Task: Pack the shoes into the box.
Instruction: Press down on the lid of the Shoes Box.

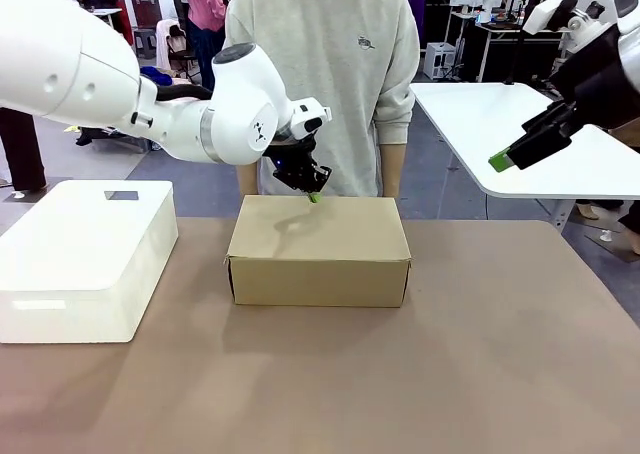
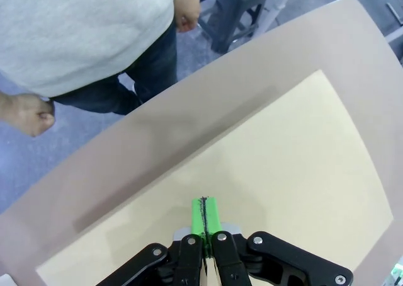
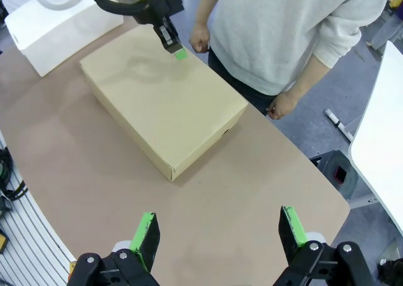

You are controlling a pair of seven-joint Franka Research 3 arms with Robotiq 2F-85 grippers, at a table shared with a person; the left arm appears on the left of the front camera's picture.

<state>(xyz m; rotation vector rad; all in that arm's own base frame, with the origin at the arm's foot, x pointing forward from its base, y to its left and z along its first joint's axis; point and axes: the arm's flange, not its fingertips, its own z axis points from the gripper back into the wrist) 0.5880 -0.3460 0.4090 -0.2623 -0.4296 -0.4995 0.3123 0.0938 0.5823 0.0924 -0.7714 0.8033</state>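
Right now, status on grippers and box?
Left gripper shut, tip over box's far edge. Right gripper open, hanging clear. Lid closed. Person standing behind.

**Closed cardboard shoebox at the centre of the table**

The box (image 1: pixel 319 251) is a plain brown cardboard shoebox, rectangular and lying flat, its long side facing the front camera. Its lid is shut, forming 1 smooth, unmarked top surface; a thin seam runs along the front wall just below the top edge. The left wrist view shows the lid (image 2: pixel 271 191) as a pale tan sheet reaching close to the table's far edge. From the right wrist the box (image 3: pixel 160 100) sits diagonally, with 2 side walls in sight.
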